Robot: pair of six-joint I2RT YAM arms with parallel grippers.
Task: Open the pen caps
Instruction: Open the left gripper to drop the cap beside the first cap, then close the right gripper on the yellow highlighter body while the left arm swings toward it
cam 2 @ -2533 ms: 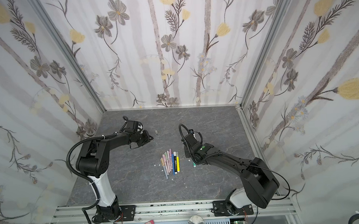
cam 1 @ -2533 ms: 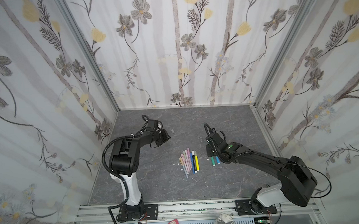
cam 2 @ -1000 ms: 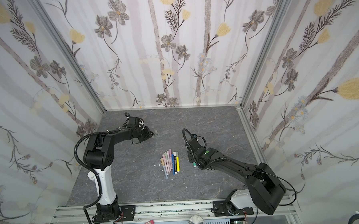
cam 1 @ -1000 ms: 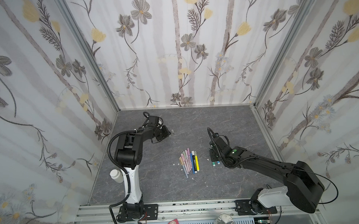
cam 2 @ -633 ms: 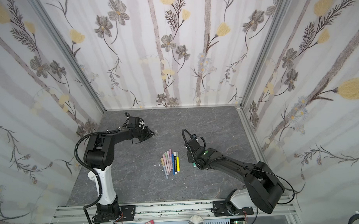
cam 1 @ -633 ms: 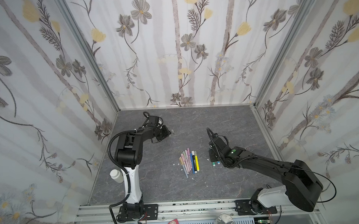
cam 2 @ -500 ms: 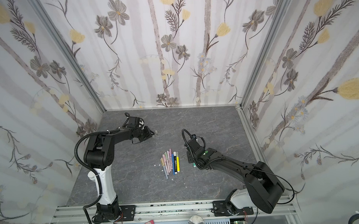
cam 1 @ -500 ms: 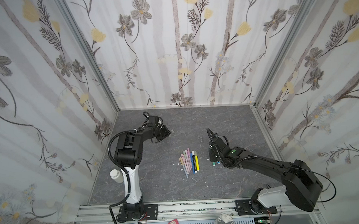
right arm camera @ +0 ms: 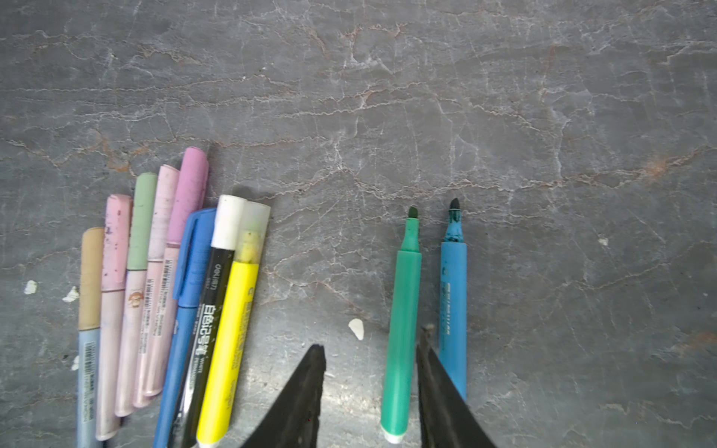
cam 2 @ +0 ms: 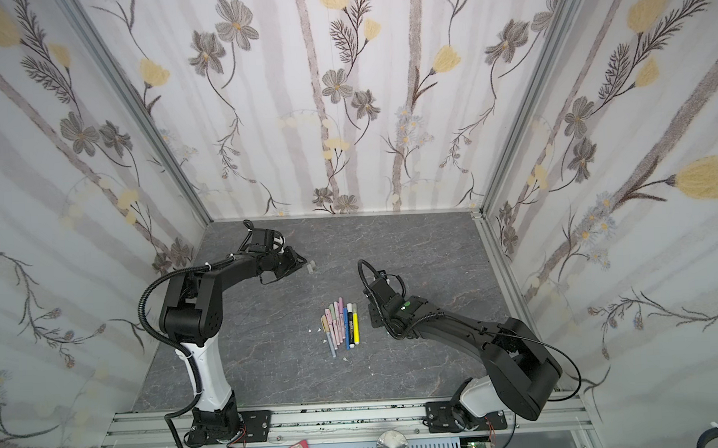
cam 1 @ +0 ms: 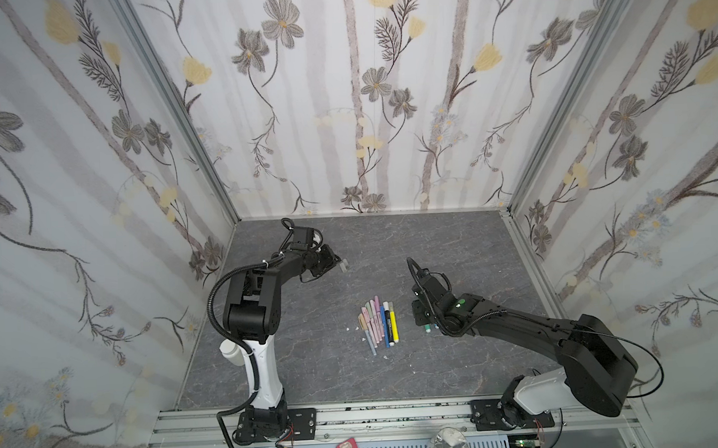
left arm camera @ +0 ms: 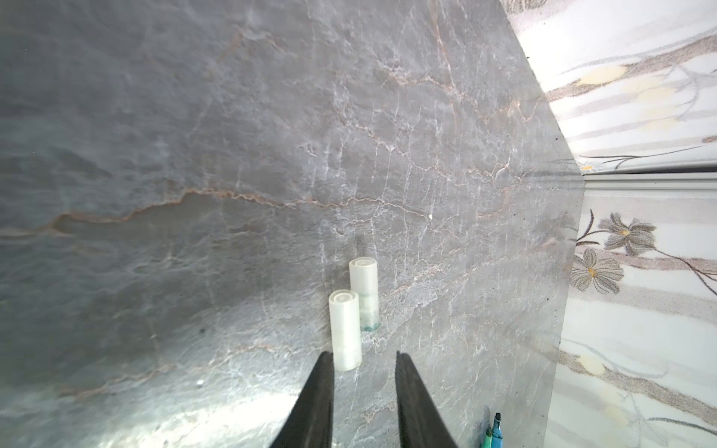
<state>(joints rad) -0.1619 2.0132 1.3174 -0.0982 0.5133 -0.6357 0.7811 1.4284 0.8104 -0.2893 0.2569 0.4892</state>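
**Left claw** (left arm camera: pixel 364 357): spread, nothing in it. It sits low over the far-left part of the bench (cam 1: pixel 313 360), well apart from the pens.
- Two loose caps (left arm camera: pixel 349 318) lie on the bench just ahead of it. They are clear-white, side by side and touching.
- The near cap (left arm camera: pixel 344 329) ends just beside the tip of one finger. I cannot tell whether they touch.
- The far cap (left arm camera: pixel 364 293) has a teal tint at one end.
- In both top views the pair shows as a pale spot just off the claw's tip.

**Right claw** (right arm camera: pixel 370 339): spread, pinching nothing.
- The green pen (right arm camera: pixel 401 310) lies flat on the bench between the fingers. It is close against one finger, with a clear gap to the other. It is uncapped, dark tip bare.
- The blue pen (right arm camera: pixel 453 294) lies parallel to it, just outside that same finger. It is also uncapped, with a teal smear at the neck. The two are near but not touching.
- In a top view the wrist covers most of both; only the butt ends show.

**Bunch** (right arm camera: pixel 174 291): eight pens at mid-bench, beside the right claw, all capped.
- Cap colours are tan, pink, green, pale pink, purple, blue, white and clear.
- The barrels touch and fan out slightly.

Small white flecks (right arm camera: pixel 356 329) lie on the bench around the bunch.
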